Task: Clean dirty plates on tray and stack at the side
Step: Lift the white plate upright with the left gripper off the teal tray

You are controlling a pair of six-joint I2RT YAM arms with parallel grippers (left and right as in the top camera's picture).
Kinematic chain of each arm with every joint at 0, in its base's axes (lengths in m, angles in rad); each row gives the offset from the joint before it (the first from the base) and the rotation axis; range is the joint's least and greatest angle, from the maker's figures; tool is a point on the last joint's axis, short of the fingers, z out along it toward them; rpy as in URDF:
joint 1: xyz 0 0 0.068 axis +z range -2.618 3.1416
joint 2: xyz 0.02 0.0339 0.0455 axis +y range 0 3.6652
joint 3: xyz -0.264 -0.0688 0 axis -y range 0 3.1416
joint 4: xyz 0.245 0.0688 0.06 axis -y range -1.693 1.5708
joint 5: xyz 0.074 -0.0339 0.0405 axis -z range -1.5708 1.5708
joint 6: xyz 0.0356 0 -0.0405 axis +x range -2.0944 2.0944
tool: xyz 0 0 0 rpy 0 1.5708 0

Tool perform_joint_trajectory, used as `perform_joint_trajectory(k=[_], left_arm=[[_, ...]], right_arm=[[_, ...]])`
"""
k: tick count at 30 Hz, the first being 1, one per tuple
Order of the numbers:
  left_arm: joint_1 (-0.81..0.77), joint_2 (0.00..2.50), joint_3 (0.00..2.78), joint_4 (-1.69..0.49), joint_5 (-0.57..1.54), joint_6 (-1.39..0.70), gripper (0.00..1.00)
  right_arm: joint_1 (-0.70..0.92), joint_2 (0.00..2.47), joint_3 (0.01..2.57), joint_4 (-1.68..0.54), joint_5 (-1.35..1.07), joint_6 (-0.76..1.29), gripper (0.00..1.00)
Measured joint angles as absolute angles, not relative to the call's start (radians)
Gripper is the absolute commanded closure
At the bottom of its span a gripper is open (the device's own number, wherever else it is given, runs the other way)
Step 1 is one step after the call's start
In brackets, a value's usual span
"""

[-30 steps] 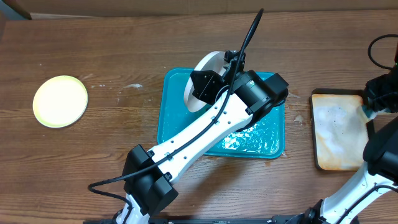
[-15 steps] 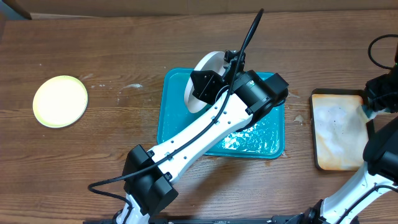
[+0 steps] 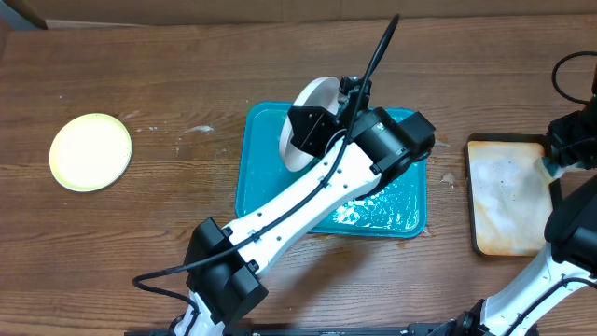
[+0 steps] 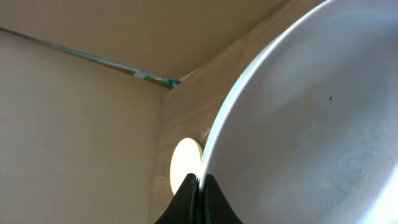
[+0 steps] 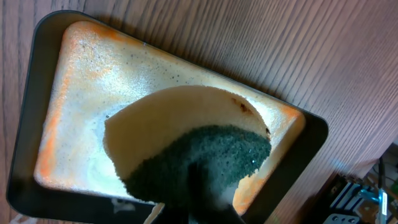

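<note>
Where the left arm (image 3: pixel 312 191) crosses, the white plate (image 3: pixel 311 93) is hidden.

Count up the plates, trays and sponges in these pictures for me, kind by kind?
Plates: 2, a pale yellow plate and a white plate
Trays: 2, a teal tray and a dark-rimmed tray
Sponges: 1, the sponge with a green scrubbing face
Total: 5

A white plate (image 3: pixel 312 95) is being held tilted on edge over the wet teal tray (image 3: pixel 262 179); a pale yellow plate (image 3: pixel 90 151) is lying flat on the tabletop (image 3: pixel 168 75), well apart.
</note>
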State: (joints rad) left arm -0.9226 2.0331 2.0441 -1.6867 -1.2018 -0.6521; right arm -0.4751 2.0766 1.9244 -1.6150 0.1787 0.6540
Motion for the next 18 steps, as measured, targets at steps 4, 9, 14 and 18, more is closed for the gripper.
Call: perform_joint_trajectory(k=[4,9,14,18], left_arm=[[-0.923,2.033,2.044,-1.660,-1.197,-0.648,0.96],[-0.921,2.035,2.044,-1.633,-1.185,-0.628,0.96],[-0.915,2.035,2.050,-1.570,-1.060,-0.645,0.96],[-0.907,2.035,2.051,-1.674,-1.088,-0.662,0.96]], right_arm=[[-0.475,2.077,1.924,-1.616,0.169,0.654,0.96],[-0.475,2.077,1.924,-1.615,0.161,0.654,0.96],[-0.475,2.077,1.924,-1.607,0.159,0.654,0.96],[-0.475,2.077,1.924,-1.610,0.156,0.654,0.96]])
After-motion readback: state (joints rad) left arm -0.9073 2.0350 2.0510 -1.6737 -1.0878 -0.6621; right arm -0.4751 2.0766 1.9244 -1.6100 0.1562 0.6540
